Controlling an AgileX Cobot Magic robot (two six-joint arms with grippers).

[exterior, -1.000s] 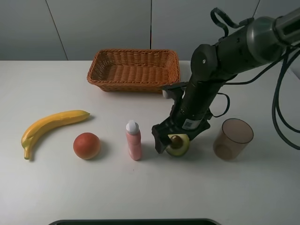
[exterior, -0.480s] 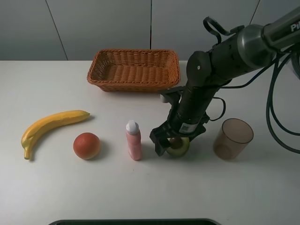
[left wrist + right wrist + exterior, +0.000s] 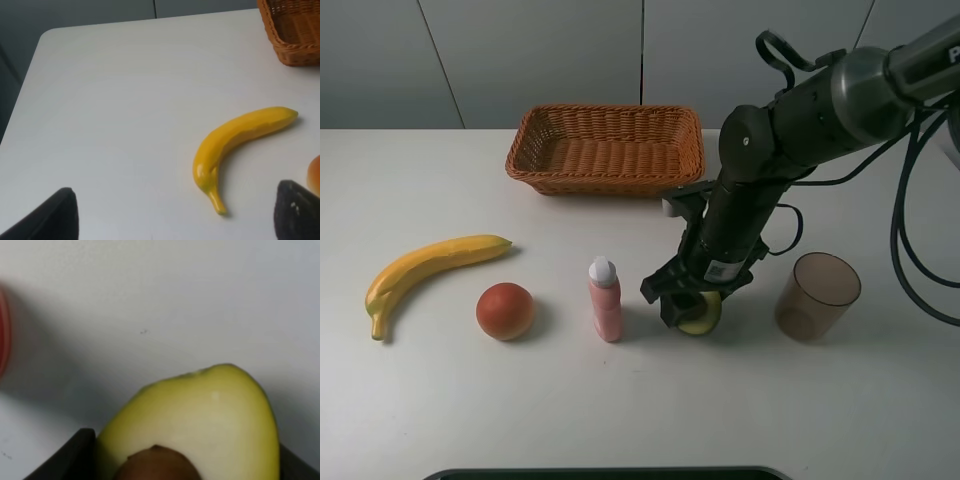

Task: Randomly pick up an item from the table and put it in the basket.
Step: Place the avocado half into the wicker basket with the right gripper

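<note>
The avocado half [image 3: 701, 321] sits on the white surface [image 3: 620, 410], its pit facing my right wrist camera. My right claw [image 3: 692, 303] is clenched on it, with a dark finger [image 3: 80, 452] against each flank. The pink bottle [image 3: 604, 298] stands near at its 9 o'clock, the brown cup [image 3: 818, 296] at 3 o'clock, and the wicker basket [image 3: 607, 150] well off at 11 o'clock. My left claw [image 3: 172, 225] hangs spread wide, holding nothing, near the banana [image 3: 240, 145].

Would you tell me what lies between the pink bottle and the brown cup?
The avocado half, with the right hand closed around it, as the high view shows.
</note>
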